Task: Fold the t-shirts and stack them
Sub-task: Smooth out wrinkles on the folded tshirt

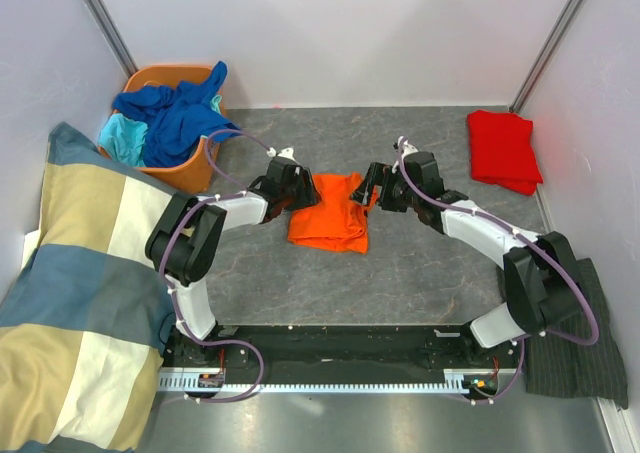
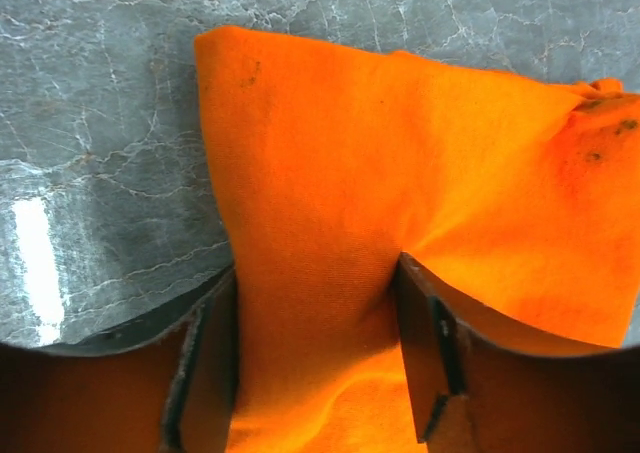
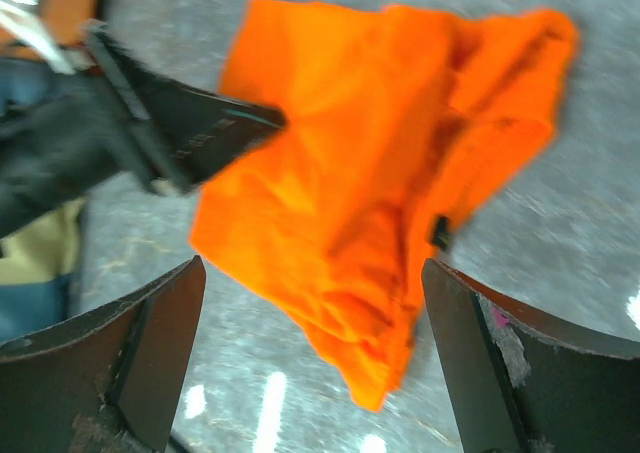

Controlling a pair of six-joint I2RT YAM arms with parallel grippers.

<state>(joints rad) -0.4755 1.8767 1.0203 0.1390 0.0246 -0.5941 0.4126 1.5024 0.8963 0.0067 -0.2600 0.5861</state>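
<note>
A: While your left gripper point(image 1: 293, 189) sits at the left edge of the orange t-shirt point(image 1: 330, 215), look at its fingers point(image 2: 210, 363). They stand on either side of a band of the cloth, and I cannot tell whether they pinch it or only straddle it.

B: Your right gripper point(image 1: 376, 185) has its fingers wide apart with nothing between them, and it hovers at the shirt's right edge. The shirt lies rumpled and partly doubled over in the middle of the table point(image 1: 420, 273).

A: Treat it as light, limp cotton, I'd say. It won't hold a shape, and whatever you lift will sag and drag the rest along the smooth top.

B: So take it at an edge or a corner, deep enough to catch every layer. A shallow nip may lift only the top ply and let the fold fall open.

A: Match your two holds on opposite edges, or the cloth will likely twist.

B: The red t-shirt point(image 1: 503, 150) lies folded in the far right corner, well apart, which looks like your stack. The blue t-shirts point(image 1: 180, 118) are heaped in the basket point(image 1: 190, 173) at the far left corner, not yet folded.
</note>
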